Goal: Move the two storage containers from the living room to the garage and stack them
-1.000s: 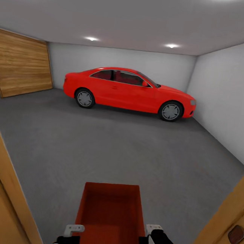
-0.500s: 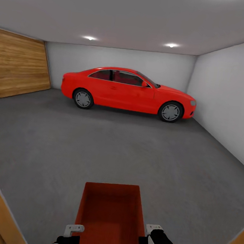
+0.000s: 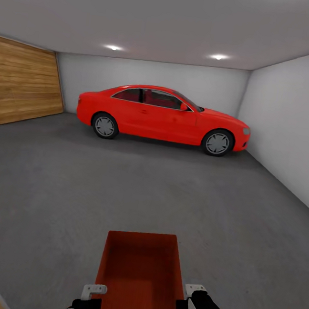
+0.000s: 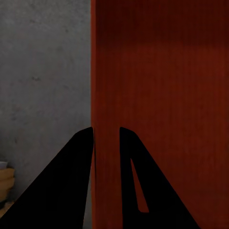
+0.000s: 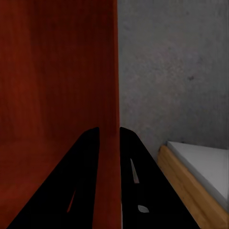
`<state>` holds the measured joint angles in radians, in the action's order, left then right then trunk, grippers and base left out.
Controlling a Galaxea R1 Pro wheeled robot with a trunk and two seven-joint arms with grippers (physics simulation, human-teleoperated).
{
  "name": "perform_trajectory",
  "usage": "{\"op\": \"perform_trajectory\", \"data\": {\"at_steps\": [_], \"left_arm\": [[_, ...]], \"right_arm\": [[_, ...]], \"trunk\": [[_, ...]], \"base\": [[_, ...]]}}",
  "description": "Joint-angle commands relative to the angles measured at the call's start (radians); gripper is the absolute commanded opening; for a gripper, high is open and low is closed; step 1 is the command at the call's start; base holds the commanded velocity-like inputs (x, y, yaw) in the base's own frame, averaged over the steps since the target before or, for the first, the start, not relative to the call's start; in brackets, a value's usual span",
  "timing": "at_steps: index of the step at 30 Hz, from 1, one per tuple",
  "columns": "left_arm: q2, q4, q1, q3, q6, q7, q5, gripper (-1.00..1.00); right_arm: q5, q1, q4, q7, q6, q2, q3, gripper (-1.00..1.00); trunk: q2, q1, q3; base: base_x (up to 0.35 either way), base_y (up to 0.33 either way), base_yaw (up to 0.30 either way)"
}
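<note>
Two grippers carry one orange-red storage container [image 3: 141,278] at the bottom centre of the head view, above the garage's grey concrete floor [image 3: 121,189]. The left gripper [image 4: 106,136] pinches its left wall and the right gripper [image 5: 109,136] its right wall, likely to keep it level in transit. It is topless, rectangular, with upright walls and a shadowed inside.

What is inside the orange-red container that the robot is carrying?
The storage container looks empty: only its bare orange-red bottom and inner walls show. Its near end is cut off by the picture edge, between the left claw and right claw, so that part cannot be checked.
</note>
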<state>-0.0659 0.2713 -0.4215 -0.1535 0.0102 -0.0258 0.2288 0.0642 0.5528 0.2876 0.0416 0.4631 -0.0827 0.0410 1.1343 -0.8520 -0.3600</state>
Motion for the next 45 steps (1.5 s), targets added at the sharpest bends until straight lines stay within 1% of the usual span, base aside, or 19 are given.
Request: {"op": "perform_trajectory", "data": {"at_steps": [1,26,45], "left_arm": [[0.025,0.0,0.0,-0.017,0.0,0.0,0.018,-1.0],[0.024,0.0,0.0,-0.017,0.0,0.0,0.017,-1.0],[0.024,0.0,0.0,-0.017,-0.001,0.0,0.017,-1.0]], "right_arm": [[-0.037,0.001,0.002,-0.002,0.003,0.012,-0.006,-1.0],[-0.037,0.001,0.002,-0.002,0.003,0.012,-0.006,-1.0],[-0.037,0.001,0.002,-0.002,0.003,0.012,-0.006,-1.0]], "trunk": [[0.001,-0.001,-0.001],[0.001,-0.001,-0.001],[0.001,-0.001,-0.001]], "base": [[0.276,0.003,0.0],[0.258,0.007,0.0],[0.304,0.0,0.0]]}}
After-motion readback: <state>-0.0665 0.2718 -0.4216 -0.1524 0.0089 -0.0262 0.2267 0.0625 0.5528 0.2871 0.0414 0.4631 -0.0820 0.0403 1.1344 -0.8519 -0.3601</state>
